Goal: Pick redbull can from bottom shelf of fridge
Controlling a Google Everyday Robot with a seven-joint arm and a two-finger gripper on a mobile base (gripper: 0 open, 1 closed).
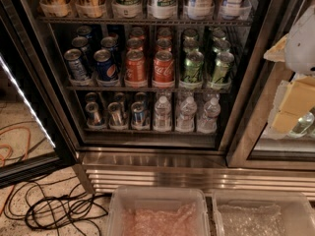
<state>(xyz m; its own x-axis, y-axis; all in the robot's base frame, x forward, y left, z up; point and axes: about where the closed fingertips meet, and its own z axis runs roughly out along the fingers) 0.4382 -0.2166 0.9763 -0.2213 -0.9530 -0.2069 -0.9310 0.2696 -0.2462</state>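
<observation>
Speckled stone flooring filled the lower left of the frame, crossed by looping black cables (58,211) and a thin orange cord (14,142). A redbull can (116,115), slim and cylindrical with a shiny silver top, stood upright in the front row at the left of the bottom shelf (147,130), between two cans just like it, with more of the same dimly visible behind. This lowest rack was dark wire with a thin steel front edge. On its right half stood small clear water bottles (186,113) with white caps.

One rack up sat wider soda cans: blue ones (106,65) at the left, red ones (163,68) in the middle and green ones (193,67) at the right. Tall containers (162,0) lined the rack above that.

The fridge (152,159) had a brushed stainless steel frame, a dark interior and a slatted steel grille (197,179) at its base. Its door (24,100) hung open at the left, edged by a strip of white lights.

The pincer (294,102), made of pale yellowish blocks under a rounded white housing, hung at the right edge of the frame, outside the fridge and well apart from the cans; it was fully open.

Two translucent plastic bins (114,205) lined with bubble wrap sat along the bottom edge.
</observation>
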